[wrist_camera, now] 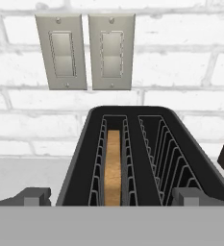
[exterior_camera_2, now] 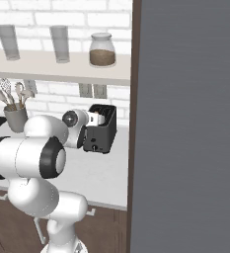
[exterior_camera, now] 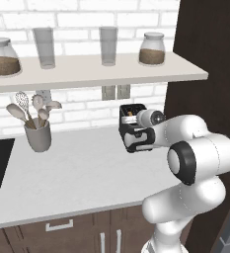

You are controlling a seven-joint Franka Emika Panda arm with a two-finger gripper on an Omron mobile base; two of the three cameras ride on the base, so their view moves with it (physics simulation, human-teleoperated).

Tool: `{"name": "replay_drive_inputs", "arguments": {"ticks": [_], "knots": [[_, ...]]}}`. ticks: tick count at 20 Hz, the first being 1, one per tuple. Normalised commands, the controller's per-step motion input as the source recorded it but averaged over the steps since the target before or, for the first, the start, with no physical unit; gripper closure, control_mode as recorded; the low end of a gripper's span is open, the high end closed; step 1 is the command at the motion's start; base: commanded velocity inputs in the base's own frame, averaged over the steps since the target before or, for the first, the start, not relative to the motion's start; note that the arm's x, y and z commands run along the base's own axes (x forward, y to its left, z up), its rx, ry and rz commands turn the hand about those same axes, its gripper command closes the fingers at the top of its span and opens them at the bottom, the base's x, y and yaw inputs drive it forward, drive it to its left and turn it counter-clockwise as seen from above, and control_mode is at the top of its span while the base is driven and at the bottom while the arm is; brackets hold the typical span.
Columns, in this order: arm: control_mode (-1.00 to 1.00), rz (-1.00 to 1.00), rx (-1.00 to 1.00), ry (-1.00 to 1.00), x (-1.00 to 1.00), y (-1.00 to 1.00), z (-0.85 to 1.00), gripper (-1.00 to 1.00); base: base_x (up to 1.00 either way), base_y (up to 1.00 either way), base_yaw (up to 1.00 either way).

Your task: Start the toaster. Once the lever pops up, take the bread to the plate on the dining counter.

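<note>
— Nearest the lens, what shows?

— Two dark fingertips (wrist_camera: 34, 196) of the hand (wrist_camera: 112, 198) stand at the bottom of the hand view, set wide on either side of the toaster (wrist_camera: 142, 158), released and holding nothing. Between them the toaster's top fills the middle, its long axis running away from the hand toward the brick wall.

— And the bread?

— It sits on edge in the left slot, the bread (wrist_camera: 113, 166) golden against the black wires; the right slot is empty. The slice lies straight ahead of the hand and a little below it, its length running along the same line as the slot.

— So what does the coming move turn on?

— Probably on the near, narrow face of the toaster, where the lever should be. That face lies under the bottom edge of the hand view, so the lever's position cannot be told from there. The hand seems to hover at the toaster's near end, so the likely move is to stay there and wait.

— Do the base views help?

— Somewhat. In the left base view the hand (exterior_camera: 136, 134) overlaps the toaster (exterior_camera: 131, 114) on the pale surface (exterior_camera: 77, 168), hiding the front. The right base view shows the toaster (exterior_camera_2: 102, 129) from its other side, with a small pale knob low on the narrow face, just beside the dark wooden panel (exterior_camera_2: 135, 123). It also shows the wrist at the toaster's top edge. The two wall switches (wrist_camera: 87, 51) sit above the toaster.
</note>
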Motion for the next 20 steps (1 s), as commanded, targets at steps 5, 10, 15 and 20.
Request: {"name": "replay_drive_inputs", "arguments": {"ticks": [5,10,15,20], "knots": [[-1.00,0.00,0.00,0.00,0.00,0.00,0.00,-1.00,0.00,0.00,0.00],[-1.00,0.00,0.00,0.00,0.00,0.00,0.00,-1.00,0.00,0.00,0.00],[-1.00,0.00,0.00,0.00,0.00,0.00,0.00,-1.00,0.00,0.00,0.00],[-1.00,0.00,0.00,0.00,0.00,0.00,0.00,-1.00,0.00,0.00,0.00]]}}
